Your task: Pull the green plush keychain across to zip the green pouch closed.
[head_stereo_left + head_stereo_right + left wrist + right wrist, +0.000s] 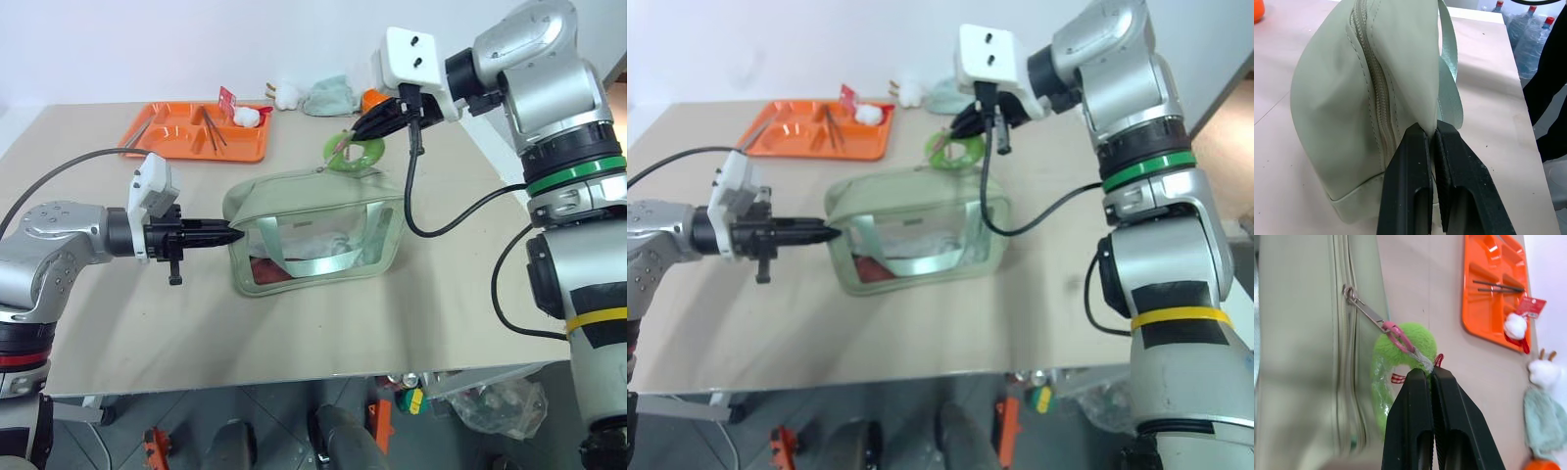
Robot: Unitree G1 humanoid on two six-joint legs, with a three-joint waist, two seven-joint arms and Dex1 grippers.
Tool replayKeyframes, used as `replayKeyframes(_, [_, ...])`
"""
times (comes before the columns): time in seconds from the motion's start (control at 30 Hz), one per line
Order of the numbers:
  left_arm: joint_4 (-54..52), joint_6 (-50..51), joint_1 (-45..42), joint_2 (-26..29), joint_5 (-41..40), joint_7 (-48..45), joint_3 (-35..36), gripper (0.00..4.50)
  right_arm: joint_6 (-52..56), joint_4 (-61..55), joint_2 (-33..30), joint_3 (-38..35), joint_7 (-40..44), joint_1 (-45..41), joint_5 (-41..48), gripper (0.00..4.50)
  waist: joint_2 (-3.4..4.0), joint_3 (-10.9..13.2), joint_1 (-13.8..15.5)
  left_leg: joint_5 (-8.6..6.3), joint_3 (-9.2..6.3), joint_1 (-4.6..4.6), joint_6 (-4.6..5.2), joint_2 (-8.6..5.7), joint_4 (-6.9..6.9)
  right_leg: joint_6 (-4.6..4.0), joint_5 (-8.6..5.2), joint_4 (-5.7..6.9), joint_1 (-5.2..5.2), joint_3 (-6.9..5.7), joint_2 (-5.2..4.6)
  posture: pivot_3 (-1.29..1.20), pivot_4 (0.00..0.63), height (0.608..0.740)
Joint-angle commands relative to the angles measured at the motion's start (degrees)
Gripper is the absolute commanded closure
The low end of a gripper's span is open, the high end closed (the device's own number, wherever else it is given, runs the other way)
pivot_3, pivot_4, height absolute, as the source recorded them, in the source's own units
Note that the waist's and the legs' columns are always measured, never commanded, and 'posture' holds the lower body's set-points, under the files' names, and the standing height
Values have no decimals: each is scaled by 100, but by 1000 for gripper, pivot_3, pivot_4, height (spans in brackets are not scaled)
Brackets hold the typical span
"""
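The green plush keychain [1382, 382] is behind the back edge of the green pouch [313, 235], joined to the zipper pull by a pink clip and a short metal link. The right gripper [1430, 374] has its jaws pressed tight together on the loop at the top of the charm, holding it up above the desk [196, 333] just beyond the pouch's back edge. The zipper line from the pull toward the pouch's right end looks parted, as far as the right wrist view shows.

The pouch sits upright near the middle of the desk, its clear side window and a webbing handle facing the robot. At its left end the left gripper [1431, 134] lies level, its jaws closed on a fold of the pouch fabric right beside the zipper seam.

Well behind the pouch, an orange tray [176, 142] holds thin sticks and a small white pom-pom, and a pale mint cloth lump [331, 96] lies near the back edge.
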Motion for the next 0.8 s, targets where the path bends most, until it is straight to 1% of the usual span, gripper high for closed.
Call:
replayKeyframes(0.03, [-138, -7, 26, 13, -66, -38, 68, 4500, -367, -40, -387, -138, -95, -189, -232, 4493, 0, 0, 1, 0, -1, 0, 0, 0, 0, 0, -1, 0, 0, -1, 0, 0, 150, 740])
replayKeyframes(0.17, [-164, -1, 65, 8, -69, -32, 85, 4500, -954, 1, -808, -65, -293, -98, -606, 4493, 0, 0, 3, 0, 0, 0, 0, -1, -1, -1, -1, 0, 0, -1, -1, 0, 150, 740])
replayKeyframes(0.3, [-175, -3, 94, 15, -80, -25, 108, 4500, -1458, -210, -1409, -68, -91, 222, -783, 4493, 0, 0, 9, 0, 0, 0, 0, -3, -3, 0, -4, -2, 0, 0, -2, 0, 150, 740])
replayKeyframes(0.37, [-190, -11, 122, 20, -85, -18, 119, 4500, -1493, -320, -1620, -122, -115, 439, -805, 4493, 0, 0, 10, 0, 1, 1, 0, -5, -5, 1, -6, -2, 0, 2, -4, 0, 150, 740])
replayKeyframes(0.53, [-196, -3, 180, 58, -136, 33, 223, 4500, -942, -894, -1883, -496, -367, 1522, -484, 4493, 2, 1, -4, 0, 5, 9, 0, -3, -8, 1, -5, 1, 2, 12, -1, 0, 150, 740])
replayKeyframes(0.6, [-159, 12, 174, 108, -156, 22, 283, 4500, -577, -1140, -1828, -649, -607, 2080, -374, 4493, 2, 1, -4, 0, 6, 11, 0, -3, -7, -1, -4, 4, 1, 14, 0, 0, 150, 740])
replayKeyframes(0.8, [3, -30, 7, 159, -108, -35, 220, 4500, 271, -1969, -1624, -818, -1014, 3270, -182, 4493, 2, 1, -7, 0, 7, 16, 0, 0, -6, -1, -3, 7, 4, 19, 10, 0, 150, 740])
